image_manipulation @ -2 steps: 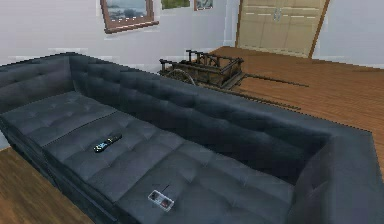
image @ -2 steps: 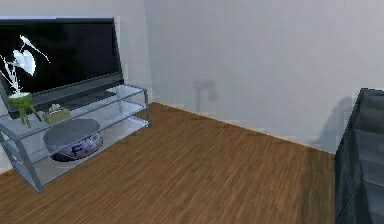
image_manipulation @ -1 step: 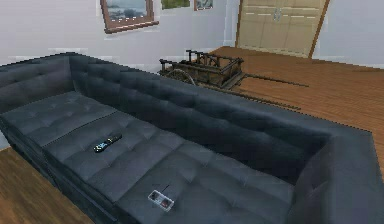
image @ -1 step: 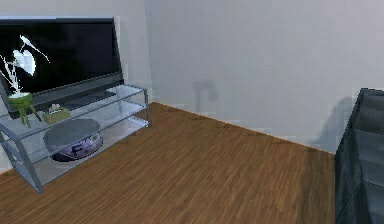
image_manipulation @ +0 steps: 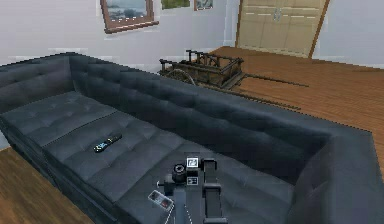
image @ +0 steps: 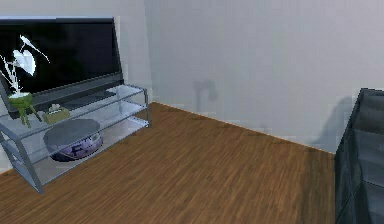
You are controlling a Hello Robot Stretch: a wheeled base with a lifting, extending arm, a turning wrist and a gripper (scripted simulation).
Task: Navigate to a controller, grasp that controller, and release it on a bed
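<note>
Controller (image_manipulation: pixel 107 144): small grey game pad with a dark face, lying flat on a seat cushion of the dark tufted sofa (image_manipulation: pixel 60 95), low in the arm side view, just left of the arm. Probably a game controller, though it is too small to be sure. It lies flat and loose on soft upholstery, so it rests by its own weight and should lift freely.

Hand (image_manipulation: pixel 170 190): low in the same view, seen against the sofa seat at the end of the arm (image_manipulation: pixel 212 200). The controller lies just left of the hand, close beside it. I cannot tell the hand's grip state, nor whether it holds anything.

Judgement: approach stage, grasp not yet made.

Forward view: television (image: pixel 60 50) on a glass stand (image: pixel 130 100), wood floor (image: pixel 200 160).
</note>
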